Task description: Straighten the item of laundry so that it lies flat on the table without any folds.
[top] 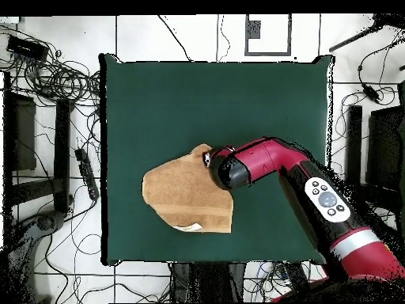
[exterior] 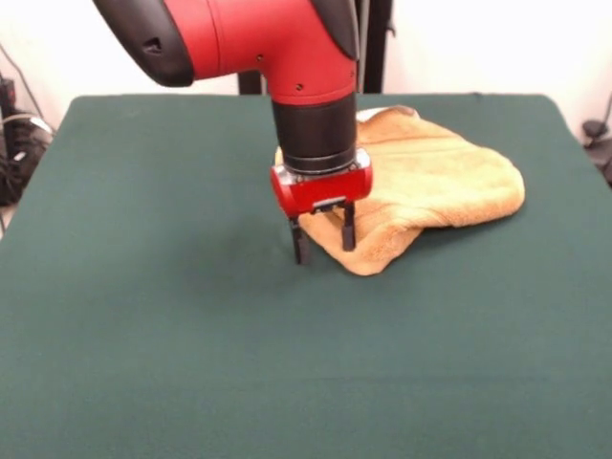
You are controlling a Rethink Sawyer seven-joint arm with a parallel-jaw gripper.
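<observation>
The item of laundry (exterior: 440, 177), an orange-tan terry towel, lies rumpled and doubled over on the dark green table (exterior: 191, 335), toward its far right in the front view. My gripper (exterior: 323, 239) points straight down at the towel's left edge. It is open: one finger stands on the bare cloth just left of the towel and the other on the towel itself. In the overhead view the towel (top: 178, 194) sits near the table's (top: 206, 95) lower left part, and the arm's red wrist (top: 229, 170) hides the gripper and the towel's right corner.
Tangled cables (top: 55, 79) and dark equipment lie on the floor around the table. Cables (exterior: 19, 143) also show past the table's left edge in the front view. The arm (top: 316, 194) reaches in across the table's lower right.
</observation>
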